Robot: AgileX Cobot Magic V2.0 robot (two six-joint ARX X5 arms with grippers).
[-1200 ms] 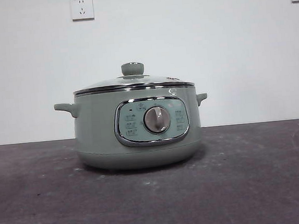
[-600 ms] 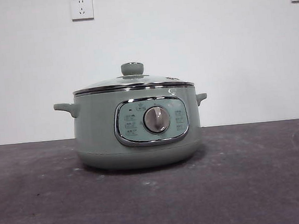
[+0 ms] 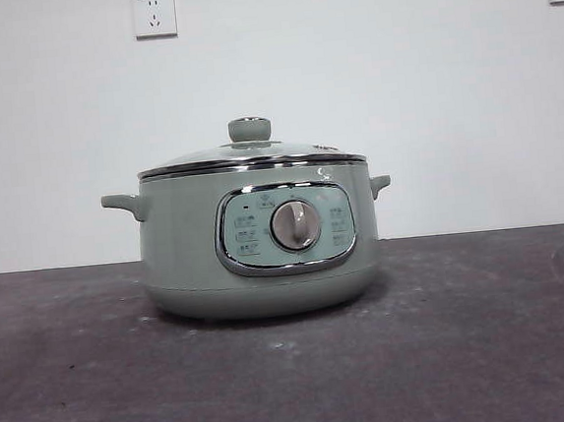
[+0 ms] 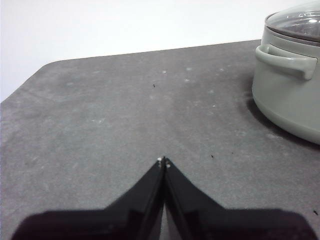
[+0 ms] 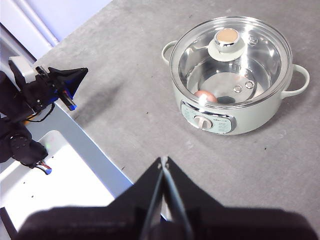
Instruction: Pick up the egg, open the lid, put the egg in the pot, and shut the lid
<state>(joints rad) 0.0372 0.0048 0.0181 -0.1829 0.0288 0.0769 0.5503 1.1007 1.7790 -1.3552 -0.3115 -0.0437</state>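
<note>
The pale green pot [image 3: 182,249] stands on the dark grey table, its control panel and silver dial [image 3: 295,226] facing the front camera. The glass lid [image 3: 257,153] with its green knob [image 3: 250,129] sits closed on the pot. In the right wrist view, the brown egg [image 5: 204,95] lies inside the pot [image 5: 250,122], seen through the lid [image 5: 255,55]. My right gripper [image 5: 163,160] is shut and empty, high above the table and away from the pot. My left gripper [image 4: 163,161] is shut and empty, low over the table beside the pot [image 4: 285,95].
Two wall sockets [image 3: 154,15] sit on the white wall behind. In the right wrist view the table's edge runs beside a white base plate [image 5: 60,185], where the other arm [image 5: 50,85] shows. The table's rounded corner [image 4: 45,67] shows in the left wrist view.
</note>
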